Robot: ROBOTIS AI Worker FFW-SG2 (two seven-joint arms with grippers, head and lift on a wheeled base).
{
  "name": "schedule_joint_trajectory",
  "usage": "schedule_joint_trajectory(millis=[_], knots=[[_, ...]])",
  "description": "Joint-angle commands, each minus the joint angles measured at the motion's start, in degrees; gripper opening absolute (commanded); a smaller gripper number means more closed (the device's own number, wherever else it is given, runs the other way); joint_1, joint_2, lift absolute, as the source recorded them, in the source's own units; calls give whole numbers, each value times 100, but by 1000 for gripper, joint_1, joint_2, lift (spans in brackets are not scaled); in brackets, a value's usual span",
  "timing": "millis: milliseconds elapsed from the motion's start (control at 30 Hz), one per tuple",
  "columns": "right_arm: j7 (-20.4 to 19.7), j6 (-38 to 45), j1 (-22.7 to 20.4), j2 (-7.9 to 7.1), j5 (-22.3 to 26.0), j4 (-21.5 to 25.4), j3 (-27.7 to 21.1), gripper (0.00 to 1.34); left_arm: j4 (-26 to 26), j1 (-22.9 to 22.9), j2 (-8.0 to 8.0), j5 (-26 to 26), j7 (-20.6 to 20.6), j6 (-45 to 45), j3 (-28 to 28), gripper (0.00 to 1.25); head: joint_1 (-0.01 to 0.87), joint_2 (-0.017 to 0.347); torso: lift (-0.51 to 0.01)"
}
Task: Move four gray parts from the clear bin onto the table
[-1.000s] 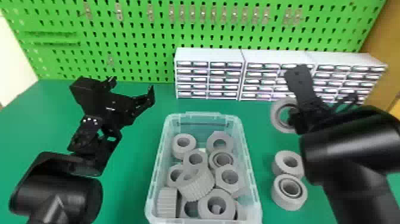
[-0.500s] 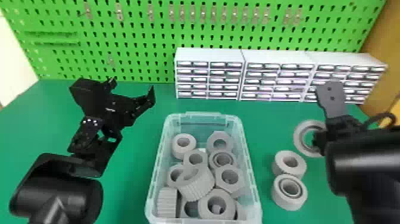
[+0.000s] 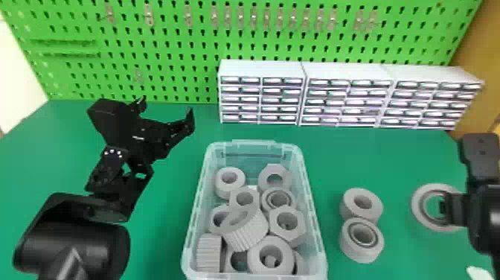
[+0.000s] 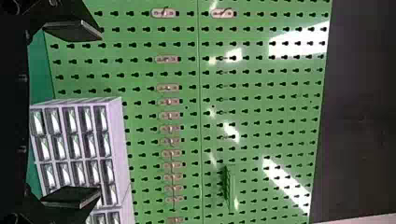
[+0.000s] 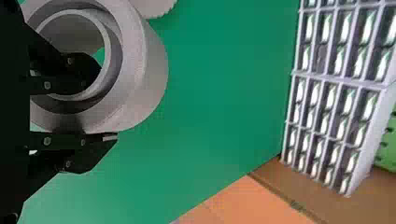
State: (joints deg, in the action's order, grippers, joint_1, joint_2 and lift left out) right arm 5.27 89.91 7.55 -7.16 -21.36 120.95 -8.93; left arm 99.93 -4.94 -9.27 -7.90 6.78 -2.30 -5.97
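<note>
Green pegboard point(image 3: 178, 44) stands behind a green table point(image 3: 160, 231); left wrist view adds a dark panel point(image 4: 359, 116) beside the board. Right wrist view shows one table edge, meeting a brown-orange surface point(image 5: 261, 200). Three white drawer cabinets point(image 3: 346, 98) stand along the back. In front of them is the clear bin point(image 3: 313, 223), holding many gray parts, among them a ridged gear point(image 3: 247, 232) and a hexagonal nut point(image 3: 297, 229).

Left gripper point(image 3: 166, 108) is above the table, left of the bin, its fingers wide apart with nothing between. Right gripper point(image 3: 445, 208), at the head view's right side, holds a gray ring point(image 3: 419, 208). In the right wrist view, one finger is inside the ring's hole and the other lies along its outer wall. I cannot tell if this ring touches the table.

On the table, two gray cylinders, a nearer one point(image 3: 348, 245) and a farther one point(image 3: 374, 203), sit between bin and ring. Green surface separates them from both.
</note>
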Motion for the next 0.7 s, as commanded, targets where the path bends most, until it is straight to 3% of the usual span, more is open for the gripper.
schedule_joint_trajectory(millis=[0,300,533,667], knots=[[0,18,-25,-5,9,-274,-258,282,0,-25,4,17,8,-8,-45,1132,678,34,-50],[0,-210,62,30,597,-1091,-487,282,0,-25,4,17,8,-25,-54,1132,678,34,-50],[9,-509,326,-145,1221,-1768,-381,282,-18,-34,4,26,17,-52,-62,1132,678,34,-50],[9,-808,432,-172,1362,-2111,-390,282,-35,-34,4,26,17,-60,-71,1132,678,34,-50]])
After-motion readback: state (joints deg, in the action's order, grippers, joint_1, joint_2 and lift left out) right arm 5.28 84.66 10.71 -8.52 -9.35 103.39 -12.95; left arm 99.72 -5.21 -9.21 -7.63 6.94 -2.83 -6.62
